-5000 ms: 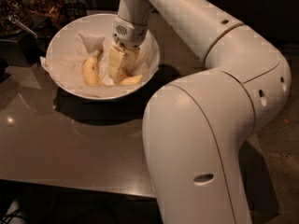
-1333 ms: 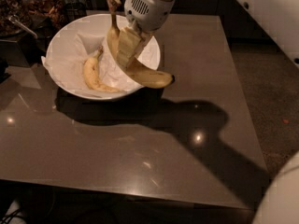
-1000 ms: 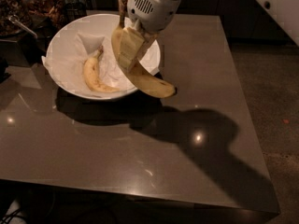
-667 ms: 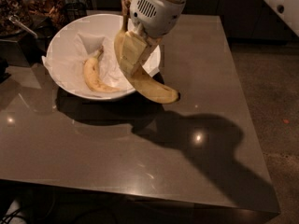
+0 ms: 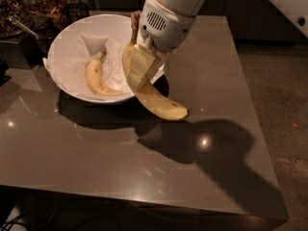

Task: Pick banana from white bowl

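My gripper (image 5: 141, 67) is shut on the banana (image 5: 161, 105), a long, strongly curved yellow fruit with a dark brown stem end pointing up beside the wrist. It hangs in the air at the right rim of the white bowl (image 5: 62, 32), its lower end out over the table. The bowl is wide and round, with crumpled white paper inside. A shorter, stubbier banana (image 5: 97, 79) lies in it on the paper, left of my gripper.
The bowl stands on a dark grey table (image 5: 216, 81) at its back left. Dark containers with brownish contents (image 5: 41, 4) stand behind the bowl at the far left. The table's right edge drops to the floor (image 5: 284, 105).
My gripper has lifted the banana out of the bowl and carried it up and to the right, toward the camera. The shorter banana has stayed in the bowl.
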Tool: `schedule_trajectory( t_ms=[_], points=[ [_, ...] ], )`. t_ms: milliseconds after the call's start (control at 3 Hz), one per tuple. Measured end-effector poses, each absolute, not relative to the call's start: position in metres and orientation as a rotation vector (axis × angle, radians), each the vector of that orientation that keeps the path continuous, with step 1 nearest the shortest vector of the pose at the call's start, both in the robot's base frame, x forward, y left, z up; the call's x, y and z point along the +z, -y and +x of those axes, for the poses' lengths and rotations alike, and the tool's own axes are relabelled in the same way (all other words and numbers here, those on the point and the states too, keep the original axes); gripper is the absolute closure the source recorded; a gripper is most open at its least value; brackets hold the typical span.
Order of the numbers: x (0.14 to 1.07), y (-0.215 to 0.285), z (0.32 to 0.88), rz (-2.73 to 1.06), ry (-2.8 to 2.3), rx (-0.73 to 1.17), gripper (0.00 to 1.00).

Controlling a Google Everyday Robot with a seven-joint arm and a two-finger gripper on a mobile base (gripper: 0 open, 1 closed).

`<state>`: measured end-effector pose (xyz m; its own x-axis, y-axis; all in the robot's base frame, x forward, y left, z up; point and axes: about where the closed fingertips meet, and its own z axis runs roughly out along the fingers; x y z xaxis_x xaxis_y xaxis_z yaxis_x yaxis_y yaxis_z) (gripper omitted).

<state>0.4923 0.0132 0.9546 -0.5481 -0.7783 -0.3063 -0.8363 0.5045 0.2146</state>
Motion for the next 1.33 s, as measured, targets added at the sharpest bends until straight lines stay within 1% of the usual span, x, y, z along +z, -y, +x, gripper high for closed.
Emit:
schedule_trajectory(
  t_ms=[667, 1000, 1333],
  points=[
    [0.942, -0.008, 0.475, -1.387, -2.629, 0.533, 1.0],
    [0.935, 0.002, 0.457, -1.399, -2.674, 0.548, 1.0],
    [0.935, 0.002, 0.457, -1.399, -2.674, 0.548, 1.0]
  ],
)
